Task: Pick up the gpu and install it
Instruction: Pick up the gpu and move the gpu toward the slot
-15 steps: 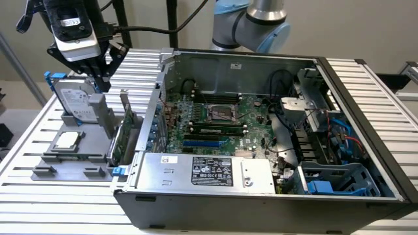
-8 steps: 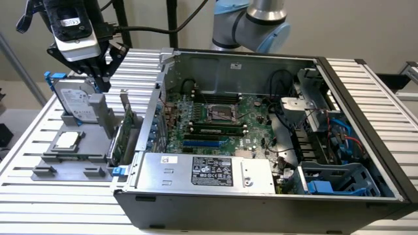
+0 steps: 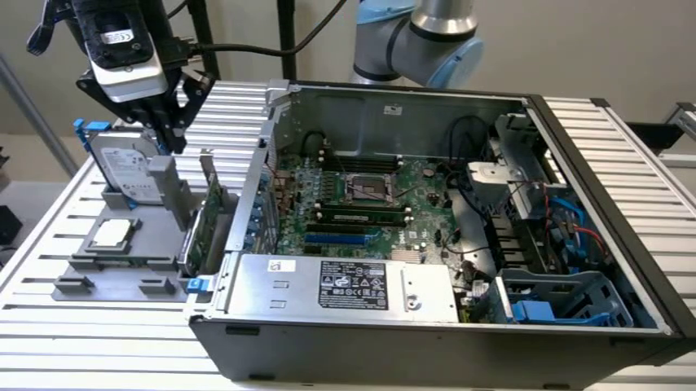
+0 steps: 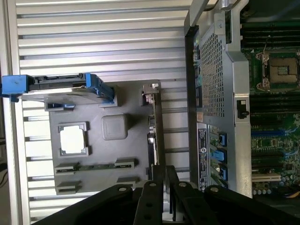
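Slatted metal table point(image 3: 87, 334) — gpu point(image 3: 217, 218) upright in tray point(image 3: 114, 270) — beige wall point(image 3: 609, 41).

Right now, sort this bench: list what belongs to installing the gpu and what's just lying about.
For the job: gpu, upright in the grey holder; gripper, above the holder; open computer case with its motherboard.
Lying about: hard drive with blue frame; CPU chip.

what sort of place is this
Most likely a robotics lab bench for PC assembly: an open computer case on a slatted metal table, a grey fixture holding the gpu and a hard drive, and a robot arm.
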`<state>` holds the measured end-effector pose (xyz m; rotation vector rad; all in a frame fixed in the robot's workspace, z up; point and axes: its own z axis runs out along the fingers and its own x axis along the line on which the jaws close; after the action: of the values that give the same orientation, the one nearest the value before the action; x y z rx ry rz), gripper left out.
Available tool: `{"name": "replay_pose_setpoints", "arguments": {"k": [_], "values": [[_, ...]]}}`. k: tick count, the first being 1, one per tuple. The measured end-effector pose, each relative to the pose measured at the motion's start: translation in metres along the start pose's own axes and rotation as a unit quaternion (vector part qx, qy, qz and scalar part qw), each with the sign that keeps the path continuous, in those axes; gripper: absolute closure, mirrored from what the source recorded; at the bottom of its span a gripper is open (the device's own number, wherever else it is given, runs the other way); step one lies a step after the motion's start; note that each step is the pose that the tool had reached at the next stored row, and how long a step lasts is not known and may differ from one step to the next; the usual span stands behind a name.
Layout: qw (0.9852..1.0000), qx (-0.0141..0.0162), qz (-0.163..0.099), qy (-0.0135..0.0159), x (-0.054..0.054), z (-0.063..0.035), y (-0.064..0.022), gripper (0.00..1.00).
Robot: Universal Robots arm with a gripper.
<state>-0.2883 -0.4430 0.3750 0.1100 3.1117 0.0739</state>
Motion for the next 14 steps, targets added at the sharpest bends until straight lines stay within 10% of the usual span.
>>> {"name": "replay_pose_setpoints", "arguments": {"k": [5, 14], "values": [[1.0000, -0.0001, 0.000, -0.0001, 0.000, 0.0008, -0.0001, 0.58], [1.0000, 0.0000, 0.000, -0.0006, 0.007, 0.0169, -0.0013, 0.52]]}}
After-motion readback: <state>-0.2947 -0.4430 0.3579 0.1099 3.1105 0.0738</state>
